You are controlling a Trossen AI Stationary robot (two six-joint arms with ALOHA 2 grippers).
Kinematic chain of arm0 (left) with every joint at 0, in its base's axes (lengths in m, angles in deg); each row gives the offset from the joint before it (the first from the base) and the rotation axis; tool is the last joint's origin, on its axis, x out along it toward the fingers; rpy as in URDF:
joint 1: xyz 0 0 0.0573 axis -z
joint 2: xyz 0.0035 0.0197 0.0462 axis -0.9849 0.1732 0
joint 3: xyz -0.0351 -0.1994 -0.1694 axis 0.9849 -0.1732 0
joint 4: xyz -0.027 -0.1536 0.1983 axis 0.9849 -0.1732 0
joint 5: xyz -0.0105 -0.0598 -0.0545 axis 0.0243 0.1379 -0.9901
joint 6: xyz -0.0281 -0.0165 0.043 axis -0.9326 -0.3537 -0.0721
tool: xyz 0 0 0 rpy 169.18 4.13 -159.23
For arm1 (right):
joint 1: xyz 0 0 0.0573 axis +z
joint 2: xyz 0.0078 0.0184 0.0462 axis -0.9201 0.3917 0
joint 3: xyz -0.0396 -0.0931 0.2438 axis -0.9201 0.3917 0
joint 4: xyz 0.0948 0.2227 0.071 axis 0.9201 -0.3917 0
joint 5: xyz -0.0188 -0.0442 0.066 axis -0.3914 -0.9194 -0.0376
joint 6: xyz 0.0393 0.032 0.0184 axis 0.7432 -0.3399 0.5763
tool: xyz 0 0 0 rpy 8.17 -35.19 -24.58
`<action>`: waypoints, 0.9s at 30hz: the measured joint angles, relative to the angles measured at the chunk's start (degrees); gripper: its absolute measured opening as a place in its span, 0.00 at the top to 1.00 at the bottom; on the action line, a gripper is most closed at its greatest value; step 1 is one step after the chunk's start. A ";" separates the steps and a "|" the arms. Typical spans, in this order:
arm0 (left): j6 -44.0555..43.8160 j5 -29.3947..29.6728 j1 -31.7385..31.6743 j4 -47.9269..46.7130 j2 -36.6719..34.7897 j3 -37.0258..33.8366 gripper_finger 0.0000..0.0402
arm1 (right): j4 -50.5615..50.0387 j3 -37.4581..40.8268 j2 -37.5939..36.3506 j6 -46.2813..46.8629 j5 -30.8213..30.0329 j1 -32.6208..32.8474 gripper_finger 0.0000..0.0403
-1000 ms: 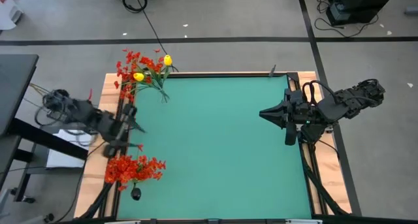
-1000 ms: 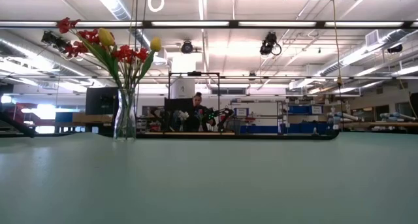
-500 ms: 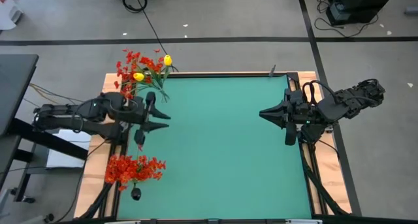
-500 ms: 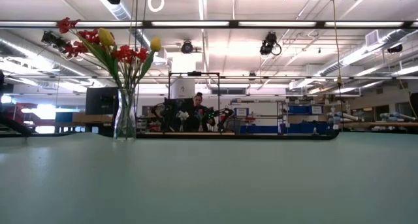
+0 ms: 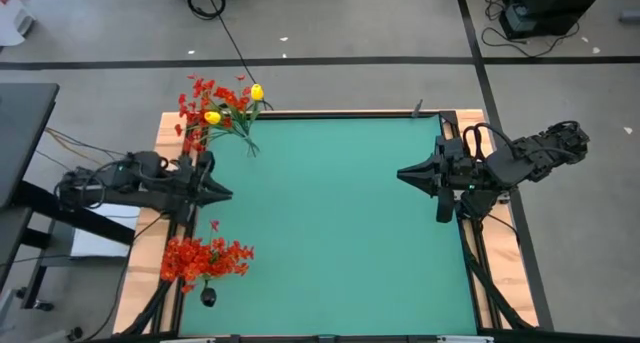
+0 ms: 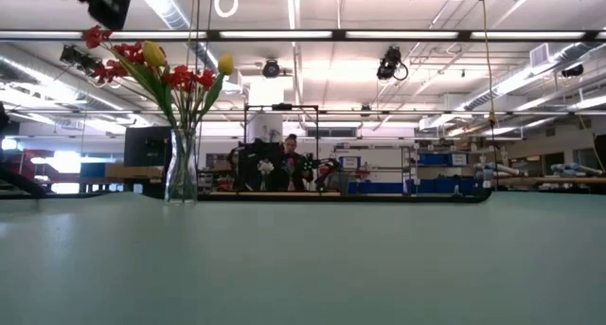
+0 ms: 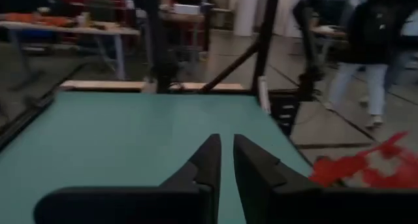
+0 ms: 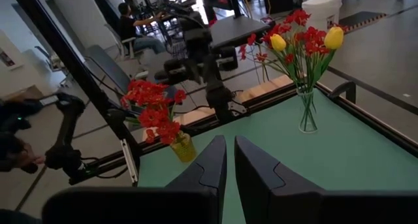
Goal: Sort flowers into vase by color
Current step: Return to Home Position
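Note:
A clear glass vase (image 6: 182, 169) stands at the table's far left corner, holding red flower sprays (image 5: 205, 95) and two yellow buds (image 5: 257, 91) together; the right wrist view also shows this bunch (image 8: 297, 41). A small yellowish vase (image 8: 184, 147) at the near left edge holds only red sprays (image 5: 205, 258). My left gripper (image 5: 228, 193) hovers level between the two vases at the left edge, pointing across the table, shut and empty (image 7: 226, 142). My right gripper (image 5: 402, 173) waits level at the right side, slightly open and empty (image 8: 230, 142).
The green table top (image 5: 340, 233) lies between the two arms, framed by a wooden border (image 5: 150, 243). Black frame bars (image 8: 72, 67) stand at the table's edges. People (image 6: 289, 164) and workbenches show in the room beyond.
My left gripper was open by the red sprays at the near left, swung out over the table toward the far edge, then drew back toward the left edge and sank. It now points level across the table, and its fingers have shut on nothing. The flowers have not moved.

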 joint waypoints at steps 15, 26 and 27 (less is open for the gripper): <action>0.97 2.53 -0.13 28.93 -14.18 -26.59 0.90 | 0.05 0.00 0.00 0.00 -0.01 -0.01 0.90; 0.62 2.25 -0.13 30.13 -14.38 -29.76 0.90 | 0.11 0.00 0.00 0.00 -0.01 -0.01 0.90; 0.53 2.25 -0.13 30.07 -14.38 -29.78 0.90 | 0.12 0.00 0.00 0.01 -0.01 0.00 0.90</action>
